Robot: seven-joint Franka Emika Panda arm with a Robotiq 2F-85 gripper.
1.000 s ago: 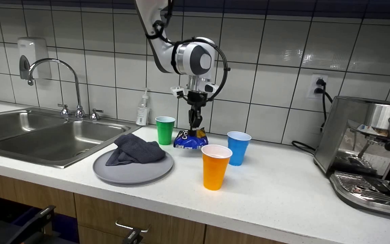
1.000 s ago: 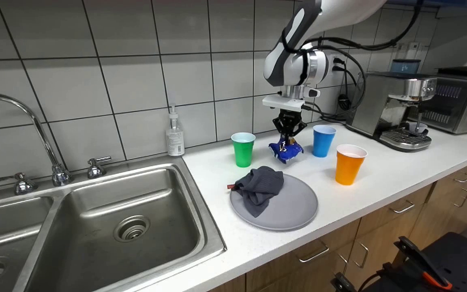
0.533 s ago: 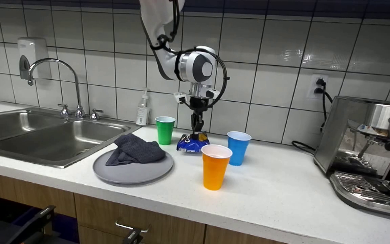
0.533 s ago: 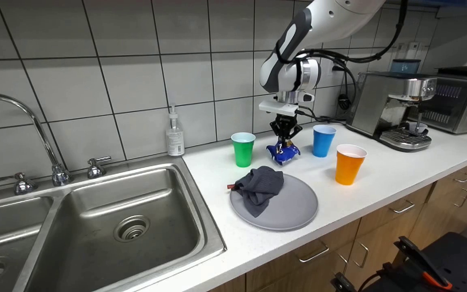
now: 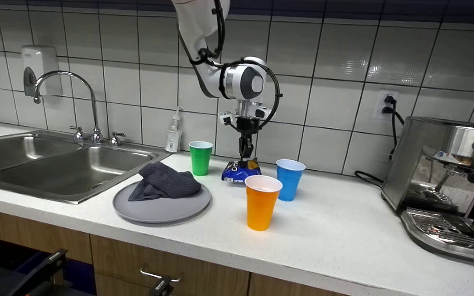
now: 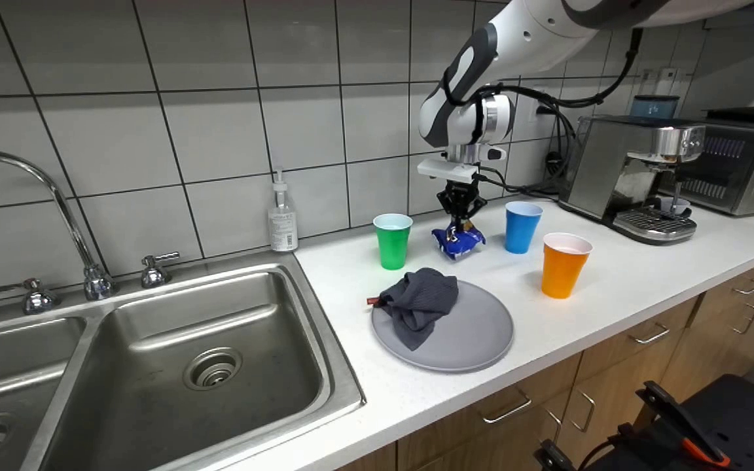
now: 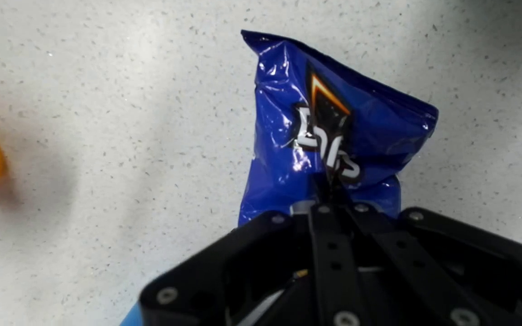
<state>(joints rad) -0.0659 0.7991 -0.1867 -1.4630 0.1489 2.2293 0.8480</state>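
Near the blue cup (image 6: pixel 522 229), apart from it, a blue snack bag (image 7: pixel 333 136) is being pinched by the clenched gripper (image 5: pixel 243 163), grasping seemingly done and release not yet being made.

From the front edge of the desk (image 5: pixel 335 230), I see a lane between plate (image 5: pixel 165 213) and orange cup (image 5: pixel 262 209), running back to the bag (image 6: pixel 461 246) pinched in the hand (image 7: pixel 331 192). Toward the back edge, green cup (image 6: pixel 393 247) and blue cup (image 6: pixel 521 230) flank it, while the arm (image 5: pixel 237 80) bars coming straight down. A wider gap lies between blue cup and coffee machine (image 6: pixel 596 160).
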